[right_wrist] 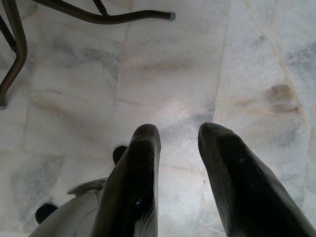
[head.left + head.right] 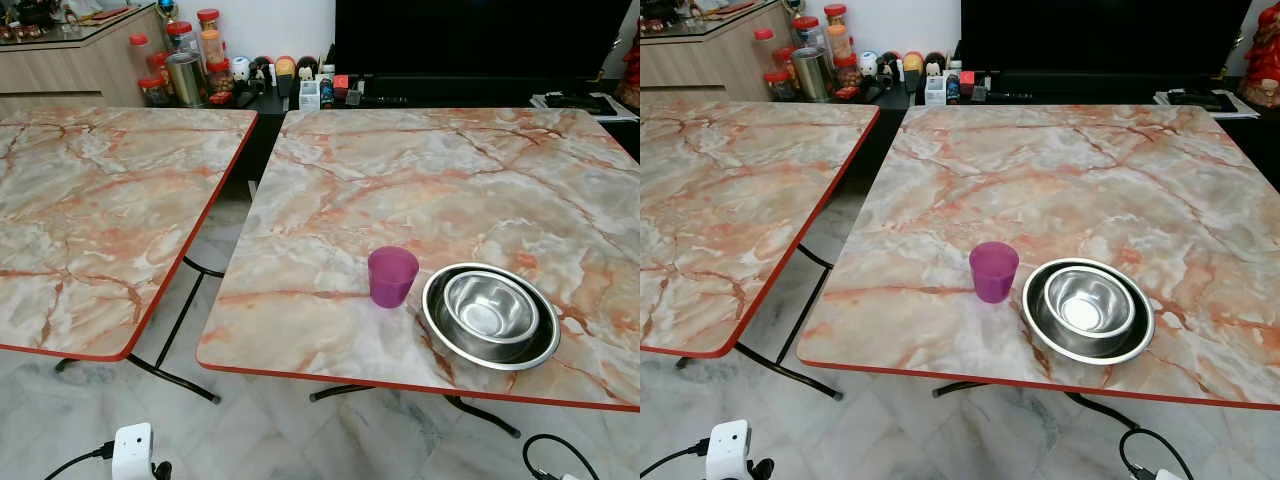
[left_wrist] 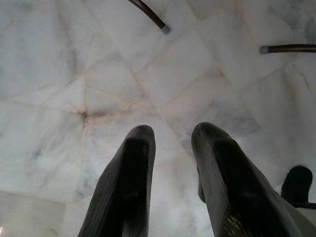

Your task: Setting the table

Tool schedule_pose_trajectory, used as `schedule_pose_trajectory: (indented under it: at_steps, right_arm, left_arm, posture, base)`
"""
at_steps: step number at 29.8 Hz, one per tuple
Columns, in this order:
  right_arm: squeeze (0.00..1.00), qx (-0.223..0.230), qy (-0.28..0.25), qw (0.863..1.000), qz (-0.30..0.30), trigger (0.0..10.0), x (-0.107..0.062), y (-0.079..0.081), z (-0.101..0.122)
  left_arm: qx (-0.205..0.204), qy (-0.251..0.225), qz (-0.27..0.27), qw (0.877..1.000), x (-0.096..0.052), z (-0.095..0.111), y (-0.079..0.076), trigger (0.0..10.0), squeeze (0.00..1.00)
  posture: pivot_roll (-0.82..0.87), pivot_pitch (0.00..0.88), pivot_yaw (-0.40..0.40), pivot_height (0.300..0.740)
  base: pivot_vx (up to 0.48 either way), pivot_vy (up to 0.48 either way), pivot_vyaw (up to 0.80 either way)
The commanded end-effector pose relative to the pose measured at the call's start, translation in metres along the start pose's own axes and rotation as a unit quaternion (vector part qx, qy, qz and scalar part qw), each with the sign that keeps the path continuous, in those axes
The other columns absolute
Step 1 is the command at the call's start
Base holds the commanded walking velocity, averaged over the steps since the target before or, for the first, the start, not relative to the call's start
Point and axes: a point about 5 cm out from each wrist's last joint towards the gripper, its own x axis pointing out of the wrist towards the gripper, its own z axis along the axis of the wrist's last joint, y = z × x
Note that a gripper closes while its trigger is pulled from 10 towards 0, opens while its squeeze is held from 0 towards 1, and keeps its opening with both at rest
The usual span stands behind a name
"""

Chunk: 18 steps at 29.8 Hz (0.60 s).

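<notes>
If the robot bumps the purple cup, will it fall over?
Probably yes: the purple cup looks like thin, light plastic and stands upright on a narrower base. It would likely slide on the smooth marble table first, and seems unlikely to break.

Two marble-pattern tables [image 2: 420, 190], red-edged, black legs, set side by side on pale marble floor [image 3: 98, 74]. Wooden cabinet [image 2: 70, 65] far left; jars [image 2: 185, 60] beside; white wall behind.

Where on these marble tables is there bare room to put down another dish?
The left table is bare. On the right table, everything behind the purple cup and the nested steel bowls is free, as is the front corner left of the cup. The front edge by the bowls is crowded.
</notes>
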Motion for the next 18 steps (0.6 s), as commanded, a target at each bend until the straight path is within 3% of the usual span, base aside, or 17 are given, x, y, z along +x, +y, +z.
schedule_pose_trajectory:
  at_steps: [1, 18]
  right_arm:
    - [0.0, 0.002, -0.002, 1.0, -0.003, 10.0, -0.0002, -0.0025, 0.0004]
    - [0.0, 0.001, -0.004, 1.0, -0.005, 10.0, -0.0004, -0.0036, 0.0002]
  left_arm:
    - [-0.005, 0.01, 0.003, 1.0, -0.0001, -0.0032, -0.0006, 10.0, 0.0]
    - [-0.013, 0.006, 0.001, 1.0, -0.0002, -0.0032, -0.0011, 10.0, 0.0]
  posture:
    - [-0.01, 0.062, 0.027, 0.74]
    - [-0.02, 0.052, 0.022, 0.74]
  base:
    - [0.0, 0.0, 0.0]
    - [0.0, 0.0, 0.0]
